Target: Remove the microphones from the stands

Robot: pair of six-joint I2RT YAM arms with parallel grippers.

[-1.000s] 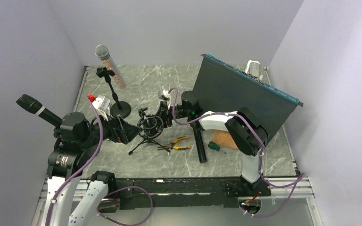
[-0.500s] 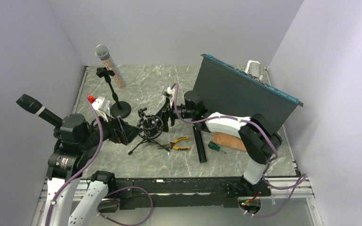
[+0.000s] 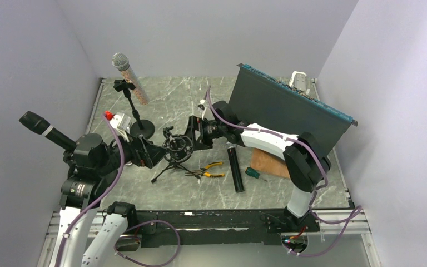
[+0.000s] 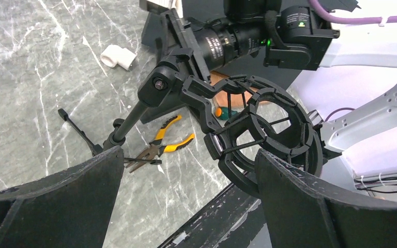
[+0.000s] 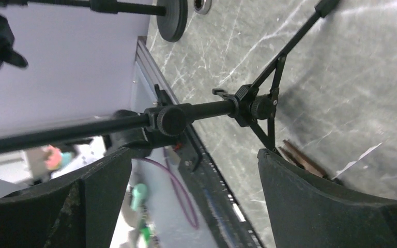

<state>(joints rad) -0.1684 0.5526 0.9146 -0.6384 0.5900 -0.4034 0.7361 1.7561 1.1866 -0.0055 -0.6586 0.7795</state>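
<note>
Both pairs of jaws stand wide apart and grip nothing. The left gripper (image 4: 188, 155) faces the black skeletal ring-shaped shock mount (image 4: 231, 164). The mount sits just ahead of the gap, nearer the right-hand finger than the left, and touches neither. Its ring is empty.

From the opposite side, the right gripper (image 5: 194, 152) looks along the small black tripod stand (image 5: 253, 106). The stand's thin stem runs across just beyond the open fingers, so the stand lies between the two arms.

The black cylindrical microphone (image 3: 234, 169) lies flat on the grey marbled bench (image 3: 167, 100). It is outside both pairs of jaws, on the near side of the right jaws and beside the yellow-handled pliers (image 3: 211, 168). I take it for the microphone, but the overhead view is too small to be sure.

On that reading, the removal itself looks done and the step in hand is closing the right gripper on the stand. The next move calls for the right jaws to close on the stand while the left jaws stay apart. The tripod looks light, and a sideways nudge could tip it onto the pliers.
</note>
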